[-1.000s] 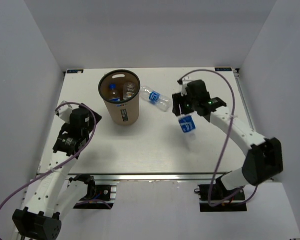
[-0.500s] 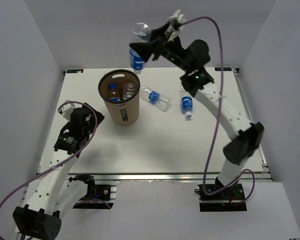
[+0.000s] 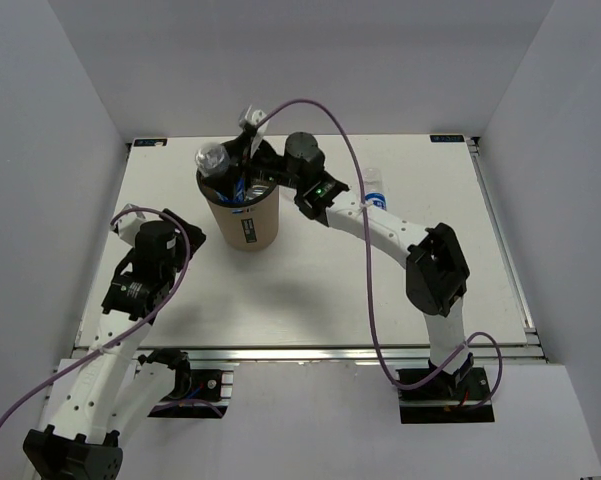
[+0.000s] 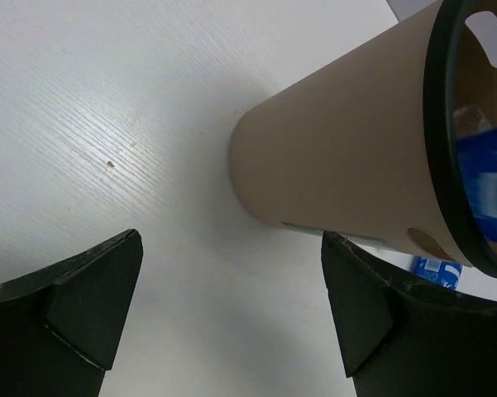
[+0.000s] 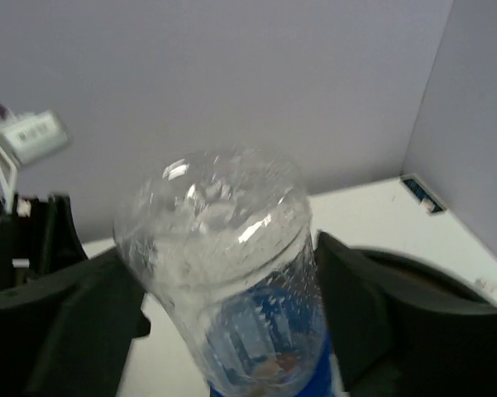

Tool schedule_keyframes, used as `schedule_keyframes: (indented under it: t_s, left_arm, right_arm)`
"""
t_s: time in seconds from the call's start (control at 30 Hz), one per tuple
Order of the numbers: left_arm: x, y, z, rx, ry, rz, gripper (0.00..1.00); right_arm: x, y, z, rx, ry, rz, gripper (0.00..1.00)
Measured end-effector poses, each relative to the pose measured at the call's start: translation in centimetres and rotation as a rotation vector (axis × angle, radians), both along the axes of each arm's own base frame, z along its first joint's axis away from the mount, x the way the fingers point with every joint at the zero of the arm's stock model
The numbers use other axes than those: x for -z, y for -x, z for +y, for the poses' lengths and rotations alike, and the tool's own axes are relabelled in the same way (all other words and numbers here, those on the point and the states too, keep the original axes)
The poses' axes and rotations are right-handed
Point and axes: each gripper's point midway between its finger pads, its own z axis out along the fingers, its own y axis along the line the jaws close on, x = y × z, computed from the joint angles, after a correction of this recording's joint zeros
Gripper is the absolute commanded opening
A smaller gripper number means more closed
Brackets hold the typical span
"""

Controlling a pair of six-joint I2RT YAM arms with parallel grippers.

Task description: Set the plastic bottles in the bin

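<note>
Nearest us, the left gripper [image 4: 230, 238] hangs low over the white table [image 4: 107, 99]. Its fingers [image 4: 74, 314] are spread wide, with nothing between them and nothing touched. Just ahead of it stands the bin [image 3: 265, 222], upright on the left-centre of the table, with a tan wall and a dark rim.

Up at the bin's mouth, the right gripper [image 5: 222, 298] reaches in from the right, its arm stretched high above the table. Between its fingers [image 5: 380, 322] is a clear bottle [image 3: 212, 158], base upward, with the blue label further down. From above, that base pokes up over the left side of the rim. The fingers stand partway apart, one on either side of the bottle and close against it. Whether they are pressing on it or merely flanking it I cannot tell, because the wrist view is blurred.

Down inside the bin, more bottles [image 3: 252, 184] show as clear plastic and blue wrap. Further back and to the right, a loose bottle [image 3: 375, 188] lies on the table just behind the right forearm, white cap toward the near edge.
</note>
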Motion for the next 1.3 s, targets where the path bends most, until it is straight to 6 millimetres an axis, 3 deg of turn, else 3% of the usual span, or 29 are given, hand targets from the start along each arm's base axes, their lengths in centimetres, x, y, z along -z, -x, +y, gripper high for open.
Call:
schedule_keyframes:
  t_s: [0.07,0.13,0.3,0.4,0.53,0.6,0.67,0.73,0.8,0.87,0.97,1.07,1.2,1.3]
  left_arm:
    - [0.0,0.0,0.0,0.001,0.000,0.001,0.98]
    - [0.1,0.0,0.0,0.001,-0.001,0.002,0.98]
    - [0.2,-0.1,0.0,-0.002,-0.004,0.008,0.98]
    - [0.4,-0.2,0.1,-0.007,-0.010,0.016,0.98]
    - [0.9,-0.4,0.1,-0.009,-0.016,0.036,0.98]
    - [1.2,-0.5,0.1,-0.010,-0.018,0.045,0.98]
    - [1.4,-0.7,0.1,-0.010,-0.021,0.051,0.98]
    - [1.6,-0.8,0.1,-0.011,-0.024,0.059,0.98]
    - [1.9,-1.0,0.1,-0.014,-0.028,0.068,0.98]
    - [2.1,-1.0,0.2,-0.020,-0.035,0.078,0.98]
    - [2.5,-1.1,0.5,-0.035,-0.049,0.093,0.98]
    - [2.9,-1.0,0.8,-0.050,-0.065,0.109,0.98]
    - [3.2,-0.6,1.3,-0.069,-0.078,0.128,0.98]
    - [3.4,-0.4,1.7,-0.084,-0.091,0.140,0.98]
  right_arm:
    - [2.3,0.3,0.4,-0.002,0.050,0.014,0.89]
    - [2.8,0.1,0.3,0.009,0.070,0.012,0.89]
    - [0.2,-0.4,-1.1,0.067,0.076,-0.031,0.89]
    - [-2.7,-0.4,-3.5,0.130,0.062,-0.058,0.89]
    - [-5.5,-2.0,-9.5,0.288,0.038,-0.047,0.89]
    - [-5.5,-4.3,-13.5,0.392,0.035,0.001,0.89]
    - [-4.1,-8.0,-18.2,0.520,0.055,0.084,0.89]
    - [-1.3,-12.3,-23.4,0.690,0.101,0.179,0.89]
    - [2.7,-15.9,-28.0,0.864,0.173,0.280,0.89]
    - [7.6,-18.5,-31.1,0.998,0.278,0.383,0.89]
    - [15.2,-20.8,-32.8,1.100,0.455,0.518,0.89]
    - [21.6,-22.6,-33.8,1.163,0.619,0.619,0.89]
    - [27.6,-24.6,-34.8,1.219,0.758,0.690,0.89]
    - [31.2,-24.2,-36.1,1.240,0.845,0.748,0.89]
